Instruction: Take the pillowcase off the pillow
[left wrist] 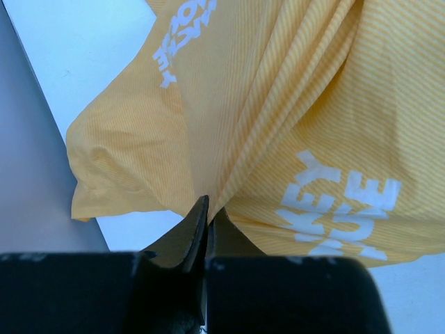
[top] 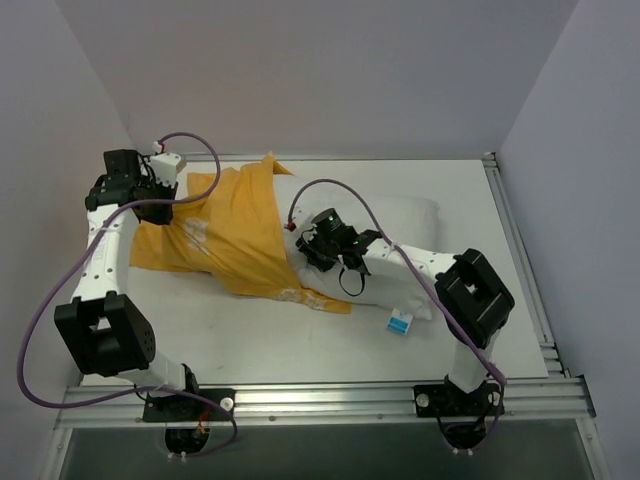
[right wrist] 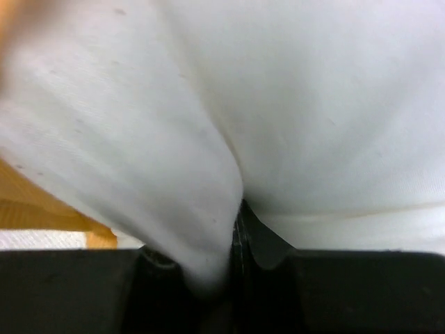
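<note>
Top external shows the pillowcase [top: 235, 240] bunched at 9 o'clock of the pillow [top: 410, 215]. The left gripper [left wrist: 208, 212] pinches its thin fold and the right gripper [right wrist: 238, 223] pinches pillow fabric; either small bite may slip under pulling.

Only text I can spot is on the orange pillowcase [left wrist: 264, 104]. From the left wrist camera there's white block lettering [left wrist: 344, 209] at 5 o'clock, upside down, looks like "…KEY / …USE". A second print [left wrist: 182, 35] sits at 11 o'clock, cut off by folds. The blue tag [top: 400, 322] on the pillow [top: 405, 215] is too small to read.
</note>
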You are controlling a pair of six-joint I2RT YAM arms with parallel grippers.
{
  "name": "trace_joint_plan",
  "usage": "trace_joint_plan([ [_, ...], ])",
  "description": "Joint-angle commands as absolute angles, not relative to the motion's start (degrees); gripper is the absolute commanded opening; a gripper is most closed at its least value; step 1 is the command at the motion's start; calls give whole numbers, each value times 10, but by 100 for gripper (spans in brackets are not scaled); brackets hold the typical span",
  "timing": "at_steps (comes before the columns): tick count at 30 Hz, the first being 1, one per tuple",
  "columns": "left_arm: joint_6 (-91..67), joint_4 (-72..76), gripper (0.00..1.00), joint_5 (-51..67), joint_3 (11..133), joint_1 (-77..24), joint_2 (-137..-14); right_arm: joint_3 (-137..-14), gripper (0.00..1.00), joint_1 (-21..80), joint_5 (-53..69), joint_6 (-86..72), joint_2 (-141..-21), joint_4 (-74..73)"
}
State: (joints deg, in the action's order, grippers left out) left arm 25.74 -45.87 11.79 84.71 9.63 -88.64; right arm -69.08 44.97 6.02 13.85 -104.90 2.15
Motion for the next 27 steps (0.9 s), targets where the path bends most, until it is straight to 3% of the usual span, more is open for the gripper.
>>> trace_joint_plan([
  [1,263,-428,2,79,894,132,-882,-613,0,357,22,43,-1047,-104],
  [6,267,-423,2,45,915,161,-887,-541,0,173,113,-23,-968,-59],
  [12,286,-404,2,-20,938,191,-889,-549,0,22,113,-35,-945,-75],
  [22,330,-361,2,-97,972,208,-882,-570,0,-56,91,-15,-939,-98],
  [27,302,-396,2,0,1001,204,-861,-570,0,-51,110,-19,-932,-95],
])
